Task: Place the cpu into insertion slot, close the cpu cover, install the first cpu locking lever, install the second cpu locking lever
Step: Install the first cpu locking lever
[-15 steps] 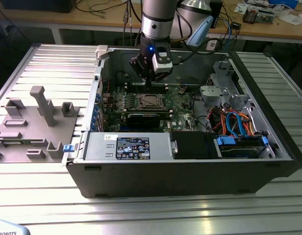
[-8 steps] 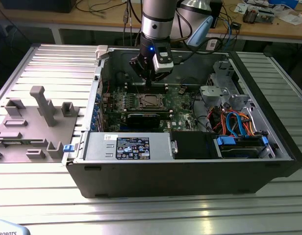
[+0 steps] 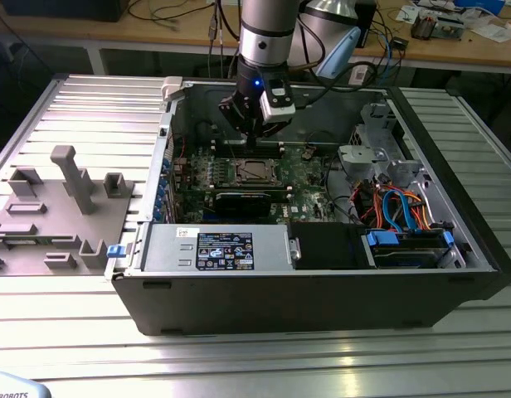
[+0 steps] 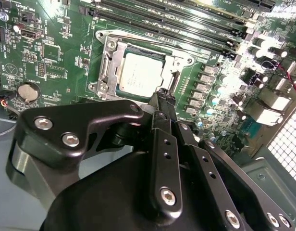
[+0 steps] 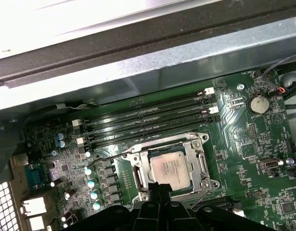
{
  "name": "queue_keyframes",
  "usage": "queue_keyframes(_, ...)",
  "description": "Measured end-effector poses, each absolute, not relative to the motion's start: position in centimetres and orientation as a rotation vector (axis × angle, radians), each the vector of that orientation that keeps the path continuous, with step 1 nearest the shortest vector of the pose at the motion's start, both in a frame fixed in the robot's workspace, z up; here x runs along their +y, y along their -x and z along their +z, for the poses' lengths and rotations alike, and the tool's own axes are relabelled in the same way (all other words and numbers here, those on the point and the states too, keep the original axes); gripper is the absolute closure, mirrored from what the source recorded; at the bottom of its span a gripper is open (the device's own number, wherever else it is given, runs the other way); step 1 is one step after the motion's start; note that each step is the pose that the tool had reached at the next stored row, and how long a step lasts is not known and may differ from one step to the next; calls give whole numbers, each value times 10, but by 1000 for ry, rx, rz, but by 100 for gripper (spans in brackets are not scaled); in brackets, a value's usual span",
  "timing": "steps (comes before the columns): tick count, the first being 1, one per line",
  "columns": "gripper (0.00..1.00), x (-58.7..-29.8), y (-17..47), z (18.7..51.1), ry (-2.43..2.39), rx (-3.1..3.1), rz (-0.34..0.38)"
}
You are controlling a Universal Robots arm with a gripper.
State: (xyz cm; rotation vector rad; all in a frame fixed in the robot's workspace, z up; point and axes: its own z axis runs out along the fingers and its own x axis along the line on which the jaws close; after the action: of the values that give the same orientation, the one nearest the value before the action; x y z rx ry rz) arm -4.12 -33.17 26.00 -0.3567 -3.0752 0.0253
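The cpu (image 4: 138,74) (image 5: 169,166), a small square chip with a silvery top, lies in the socket on the green motherboard (image 3: 305,170). The cpu cover (image 4: 108,67) (image 5: 138,168), a silvery frame with a square window, lies flat around it. A thin wire locking lever (image 5: 107,156) runs out from one side of the socket and another (image 5: 204,195) runs along the opposite side. My gripper (image 4: 162,98) (image 5: 160,188) (image 3: 254,133) hovers just above the socket's edge. Its black fingers are shut together with nothing between them.
Memory slots (image 5: 148,120) run beside the socket, below the case wall (image 5: 138,62). A long black card (image 3: 243,201) and the power supply (image 3: 214,249) lie toward the case front. Cables (image 3: 396,207) fill the exterior view's right. A grey fixture (image 3: 65,199) stands outside the case.
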Motion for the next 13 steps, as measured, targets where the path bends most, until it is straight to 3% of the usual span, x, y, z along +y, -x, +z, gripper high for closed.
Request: queue_keyframes(13,89,-332,41,260,275,-3084,27)
